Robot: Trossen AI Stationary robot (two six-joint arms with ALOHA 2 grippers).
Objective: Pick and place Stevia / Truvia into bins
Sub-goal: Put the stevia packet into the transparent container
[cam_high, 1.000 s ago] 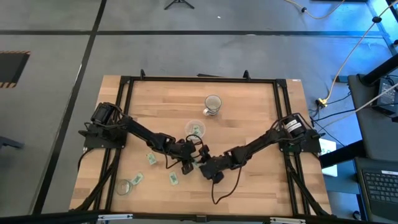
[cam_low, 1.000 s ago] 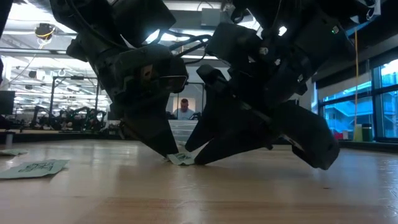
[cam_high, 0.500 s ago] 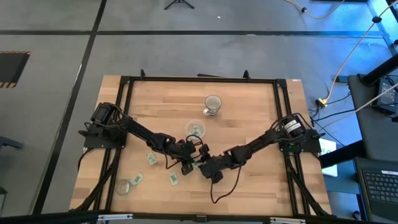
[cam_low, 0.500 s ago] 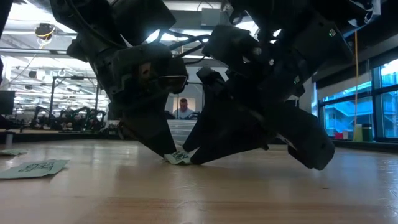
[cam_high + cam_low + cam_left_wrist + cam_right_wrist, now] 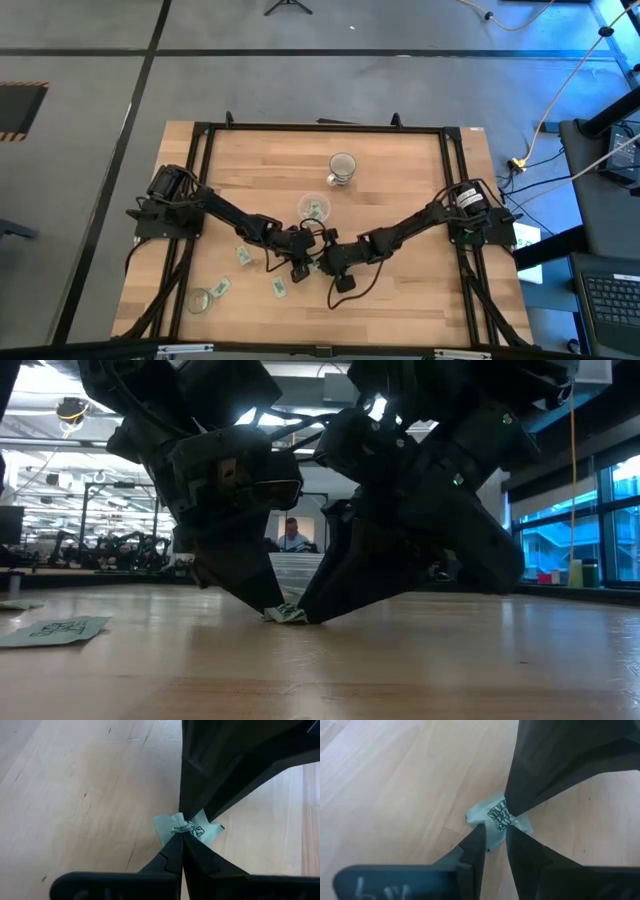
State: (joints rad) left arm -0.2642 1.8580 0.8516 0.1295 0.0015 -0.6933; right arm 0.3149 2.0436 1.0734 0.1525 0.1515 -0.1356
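A pale green Stevia sachet [image 5: 315, 262] lies crumpled on the table's near middle, and both grippers meet on it. My left gripper [image 5: 306, 262] comes from the left and is shut on it. My right gripper [image 5: 325, 262] comes from the right, its fingers closed to a narrow gap on the same sachet. The clear bin cup [image 5: 313, 207] stands just beyond them with a green sachet inside. More sachets [image 5: 243, 256] [image 5: 279, 288] [image 5: 219, 287] lie flat to the left. My left gripper pinches the sachet's middle [image 5: 176, 829] between its two fingers, slanting down from the left. The sachet rests on the table [image 5: 285, 614], bunched up. My right gripper has the sachet's opposite side [image 5: 494, 831] between its fingertips, slanting down from the right. The paper bulges on both sides of the fingers.
A darker round cup [image 5: 342, 165] stands toward the far edge. A flat clear round piece [image 5: 198, 299] lies near the left front corner. In the low view a loose sachet [image 5: 60, 628] lies at the left, and a person [image 5: 292, 535] sits in the room behind.
My right gripper has turned in place, and its fingers have closed further. The sachet has stayed on the table between the two grippers, shifting a little leftward.
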